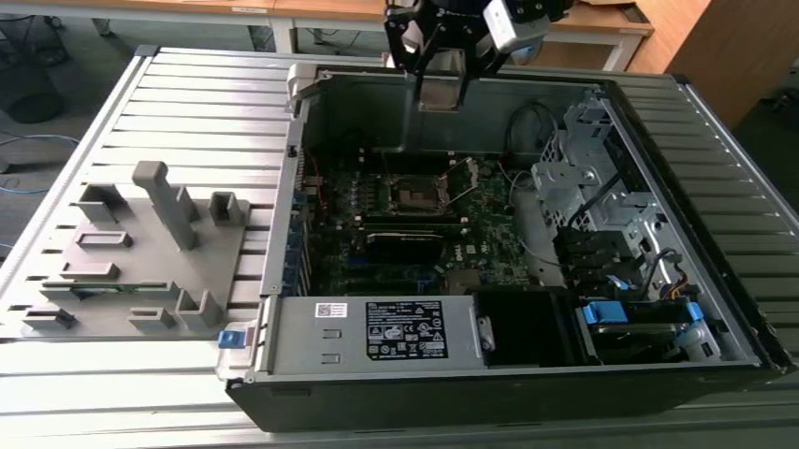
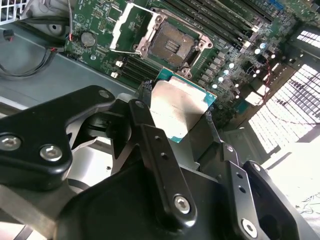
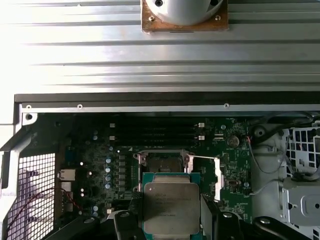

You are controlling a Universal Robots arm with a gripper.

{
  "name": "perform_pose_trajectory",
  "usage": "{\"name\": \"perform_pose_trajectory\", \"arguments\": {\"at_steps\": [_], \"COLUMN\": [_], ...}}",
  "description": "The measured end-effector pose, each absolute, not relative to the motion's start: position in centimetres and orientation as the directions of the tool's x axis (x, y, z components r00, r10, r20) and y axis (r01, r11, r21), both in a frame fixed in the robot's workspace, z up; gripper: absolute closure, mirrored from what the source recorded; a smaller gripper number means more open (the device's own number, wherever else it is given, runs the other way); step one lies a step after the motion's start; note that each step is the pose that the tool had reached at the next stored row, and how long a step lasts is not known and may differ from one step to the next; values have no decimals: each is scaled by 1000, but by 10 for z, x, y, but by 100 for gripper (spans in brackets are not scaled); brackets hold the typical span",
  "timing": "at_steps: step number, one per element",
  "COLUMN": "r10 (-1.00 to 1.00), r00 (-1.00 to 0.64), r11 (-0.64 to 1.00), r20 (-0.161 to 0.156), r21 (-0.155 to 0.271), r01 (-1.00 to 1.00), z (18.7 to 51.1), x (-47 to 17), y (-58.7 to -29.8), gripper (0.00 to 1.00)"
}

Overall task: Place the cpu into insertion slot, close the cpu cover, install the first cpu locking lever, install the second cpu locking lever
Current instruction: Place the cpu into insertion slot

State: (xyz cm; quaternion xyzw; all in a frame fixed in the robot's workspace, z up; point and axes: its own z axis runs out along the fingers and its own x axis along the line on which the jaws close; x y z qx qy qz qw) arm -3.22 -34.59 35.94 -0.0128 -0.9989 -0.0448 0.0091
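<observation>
**Your jaws pinch the cpu (image 2: 182, 107) by opposite edges, clear of the insertion slot (image 2: 172, 45).**
It looks light, stiff and fragile; grip the edges only, gently.

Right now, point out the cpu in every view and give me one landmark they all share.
Exterior view: the cpu is held in the gripper, above the far side of the open computer case.
Second wrist view: the cpu is clamped in the gripper, just short of the insertion slot.
First wrist view: the cpu, grey top showing, is beside the slot.
Shared landmark: the empty insertion slot.
</observation>
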Motion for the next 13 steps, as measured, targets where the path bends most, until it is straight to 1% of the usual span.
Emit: {"name": "perform_pose_trajectory", "arguments": {"at_steps": [13], "r10": [25], "r00": [-1000], "r11": [996], "r20": [19], "r21": [89], "r01": [26], "z": [347], "x": [-32], "y": [-346], "gripper": [46]}}
